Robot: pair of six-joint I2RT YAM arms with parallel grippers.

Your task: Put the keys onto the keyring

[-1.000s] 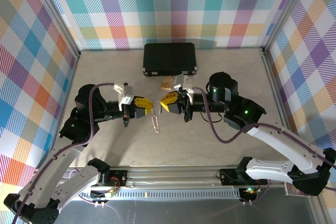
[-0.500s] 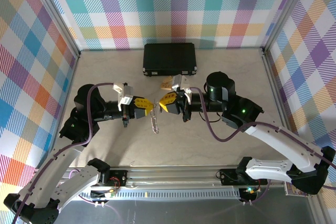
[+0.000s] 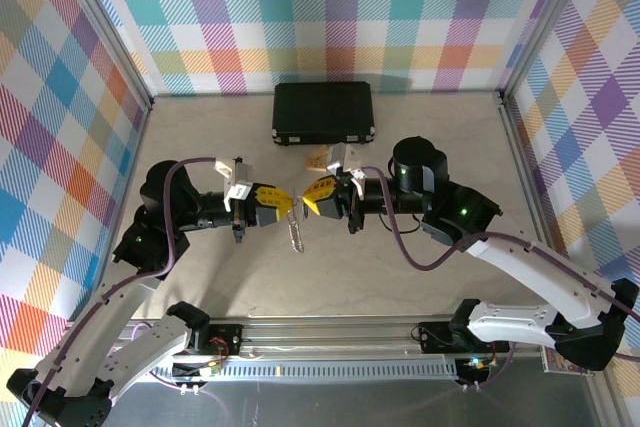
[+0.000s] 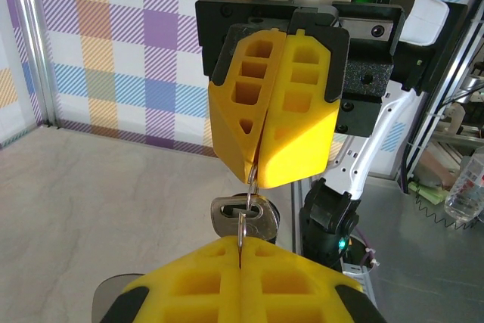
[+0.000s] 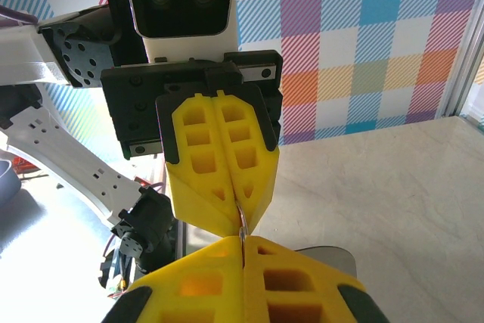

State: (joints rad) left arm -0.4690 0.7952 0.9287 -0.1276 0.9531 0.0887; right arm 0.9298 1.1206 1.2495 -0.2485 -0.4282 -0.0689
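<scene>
My left gripper (image 3: 288, 205) and right gripper (image 3: 308, 199) meet tip to tip above the middle of the table. Both are shut on the keyring (image 4: 241, 226), a thin wire loop that I see edge-on. In the left wrist view my own yellow fingers (image 4: 189, 285) pinch the ring's near side, and the right gripper (image 4: 255, 178) pinches its far side from above. A silver key (image 4: 265, 221) with a slotted head is threaded on the wire between the two grips. Its toothed blade (image 3: 295, 235) hangs down. In the right wrist view the keyring (image 5: 243, 221) is a sliver between the right gripper (image 5: 243, 241) and the left gripper (image 5: 239, 215).
A black rectangular case (image 3: 323, 113) lies at the back of the table. A small tan piece (image 3: 318, 158) lies just behind the right gripper. Plaid walls close in three sides. A metal rail (image 3: 330, 332) runs along the near edge.
The right gripper has edged slightly left, toward the left gripper. The hanging key has swung a little. Both grips have stayed shut.
</scene>
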